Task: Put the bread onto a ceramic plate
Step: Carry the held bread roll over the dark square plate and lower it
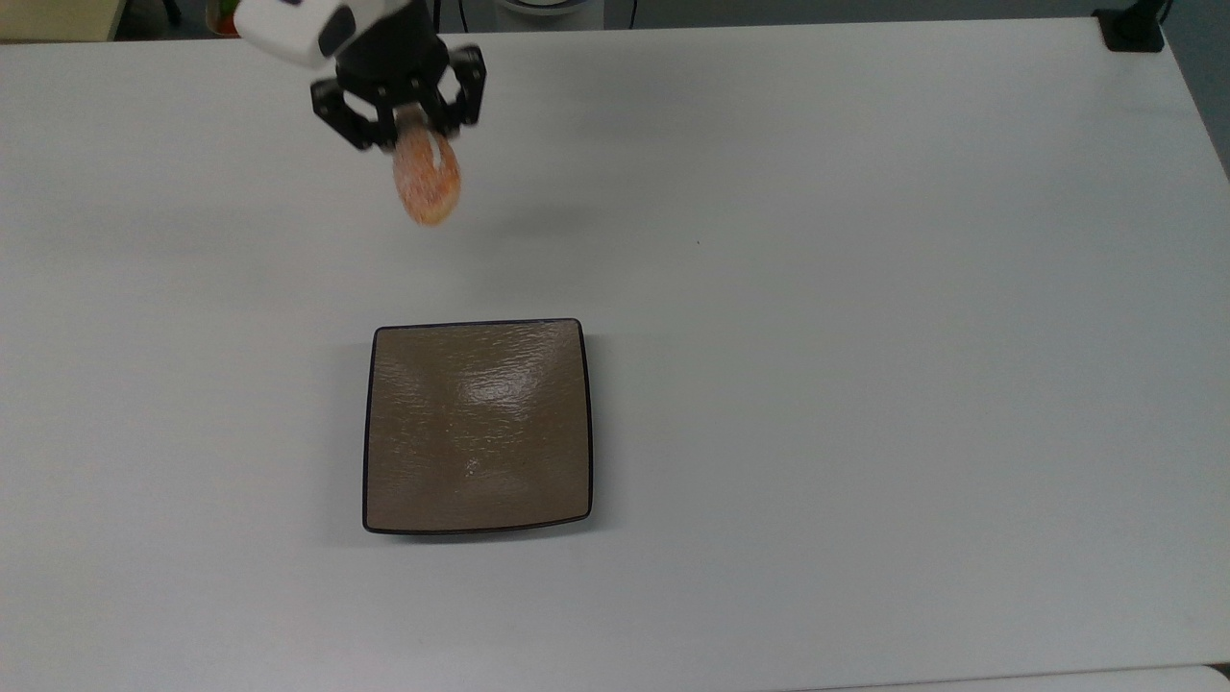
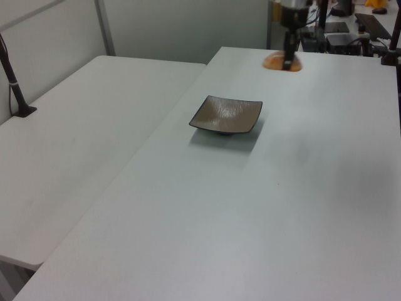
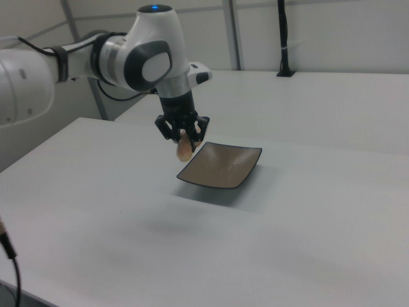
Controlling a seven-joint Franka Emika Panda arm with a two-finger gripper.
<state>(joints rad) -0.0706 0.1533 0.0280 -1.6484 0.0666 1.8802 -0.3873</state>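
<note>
The bread [image 1: 427, 184], a small oval orange roll with a white stripe, hangs in the air above the white table. My gripper [image 1: 413, 120] is shut across its middle. In the left view the bread [image 2: 283, 61] is beyond the plate; in the right view the bread [image 3: 185, 147] hangs under the gripper [image 3: 183, 132], to the right view's left of the plate. The ceramic plate [image 1: 478, 425], square, glossy brown with a black rim, lies bare on the table, well below the bread in the top view. The plate [image 2: 226, 114] [image 3: 220, 166] carries nothing.
A black clamp base [image 1: 1132, 29] sits at the table's far right corner in the top view. A second white table [image 2: 75, 144] adjoins on the left view's left, with a black pole [image 2: 15, 88] clamped to it. The white arm [image 3: 96, 57] reaches in from the right view's left.
</note>
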